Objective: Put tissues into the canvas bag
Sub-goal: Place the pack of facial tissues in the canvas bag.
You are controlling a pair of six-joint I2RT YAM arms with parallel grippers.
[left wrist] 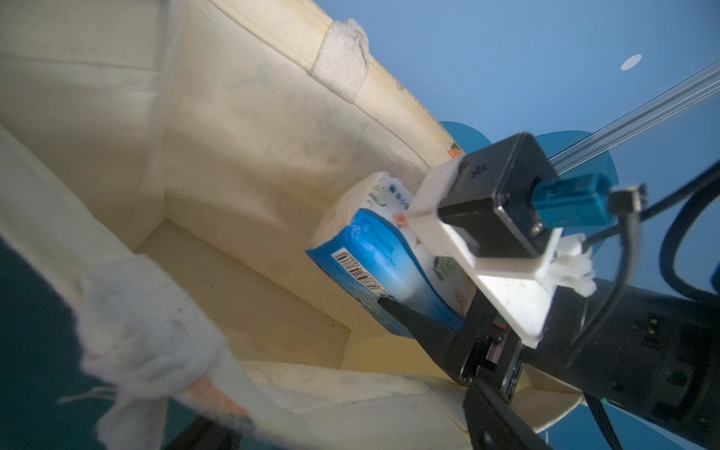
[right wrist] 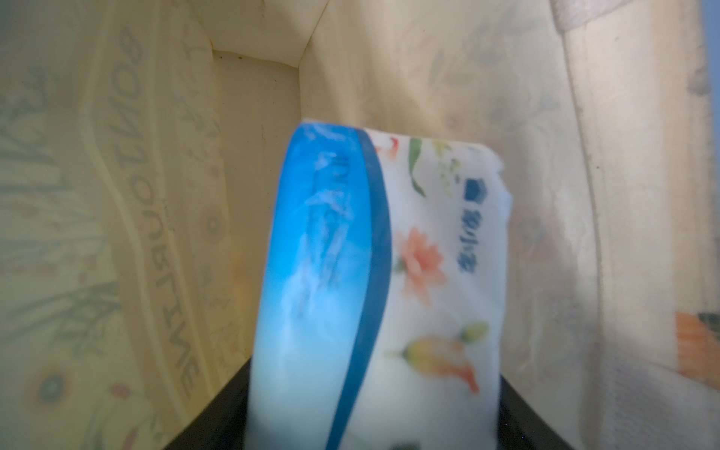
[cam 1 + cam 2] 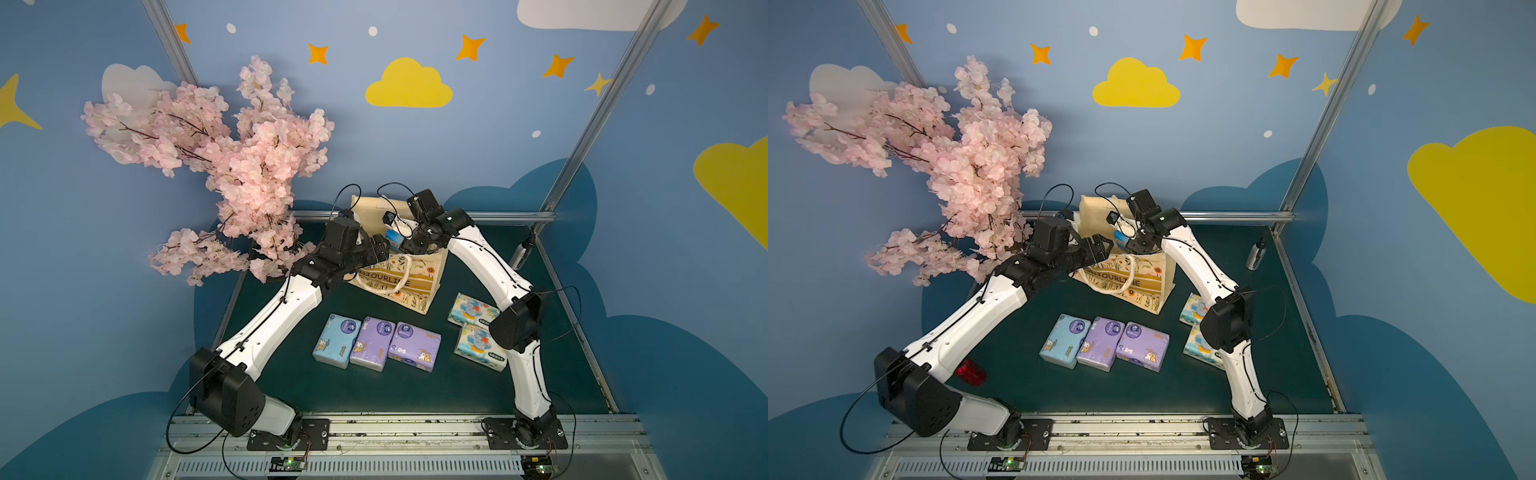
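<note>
Right gripper (image 3: 398, 243), lowered into the mouth of the canvas bag (image 3: 420, 291): the blue-and-white pack (image 2: 350, 253) stands on end between its two dark fingers, with one fingertip (image 1: 405, 319) touching the pack beside its barcode. Whether the jaws press the pack or merely flank it cannot be told. The pack is inside the bag, against the bag's rear wall and clear of the bag's floor. Left gripper (image 3: 380, 249), at the left rim of the bag's mouth, next to the rope handle (image 3: 400, 274) that hangs over the bag's lettered front. Its jaws are hidden by its own body, so how wide they stand, and whether they pinch the rim, cannot be told. The bag stands upright on the dark green table (image 3: 374, 395). In front of the bag, three packs lie side by side and touching: a light blue pack (image 3: 337, 340), a purple pack (image 3: 372, 343) and a second purple pack (image 3: 414, 345). To the front right of the bag lie an elephant-print pack (image 3: 471, 309) and, farther from the bag, another elephant-print pack (image 3: 480, 347), both partly covered by the right arm. A pink blossom branch (image 3: 232, 166) rises to the left of the bag, and a metal bottle (image 3: 521, 253) stands well to the bag's right.
</note>
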